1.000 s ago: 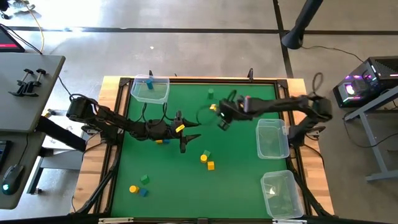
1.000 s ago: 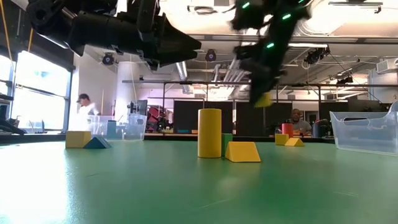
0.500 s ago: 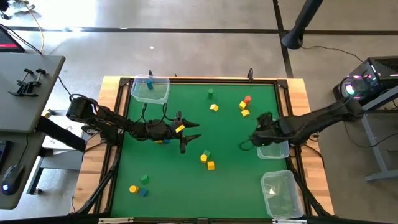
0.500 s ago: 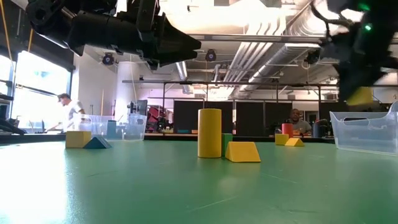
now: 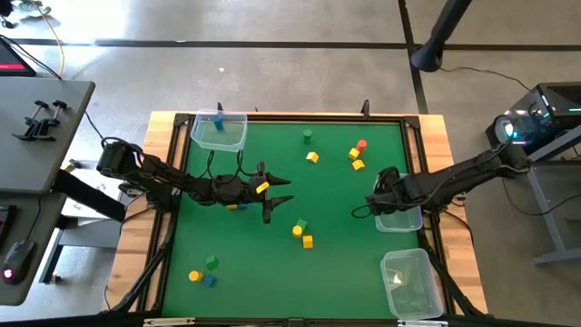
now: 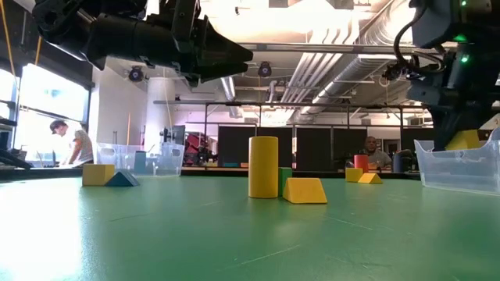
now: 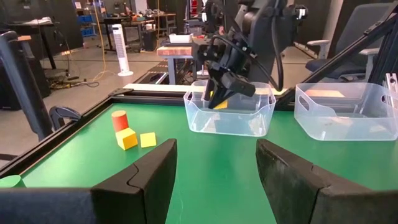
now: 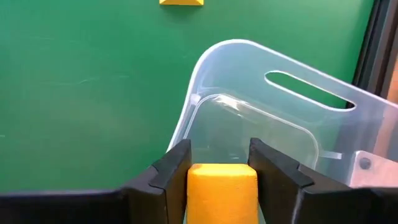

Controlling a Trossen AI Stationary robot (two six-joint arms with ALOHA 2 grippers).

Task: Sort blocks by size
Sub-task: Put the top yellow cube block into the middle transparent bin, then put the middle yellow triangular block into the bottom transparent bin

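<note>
My right gripper (image 5: 379,195) is shut on a yellow block (image 8: 222,184) over the far-left corner of a clear tub (image 5: 401,207) at the table's right edge. The low view shows the block (image 6: 465,140) at about the height of the tub's rim. My left gripper (image 7: 214,180) is open and empty, hovering above the table left of centre (image 5: 277,191). Loose blocks rest on the green mat: a yellow cylinder (image 6: 263,166), a green one and a yellow wedge (image 6: 305,190) at the centre, and others at the far side and near left. My right gripper pinches the yellow block by two opposite sides (image 8: 193,180) between its two fingers. The fingers slant down from the table's right side. The block is lifted clear, over the tub's open top (image 7: 219,102).
A second clear tub (image 5: 408,282) stands at the near right. A third tub (image 5: 219,132) at the far left holds a blue block. A red and two yellow blocks (image 5: 356,155) lie at the far right, and a green cylinder (image 5: 308,136) at the far middle. People show in the room behind.
My right gripper has carried the yellow block from the far middle of the table toward the right edge and nearer, to the middle right tub. In the last half second it has lowered the block a little toward the tub.
</note>
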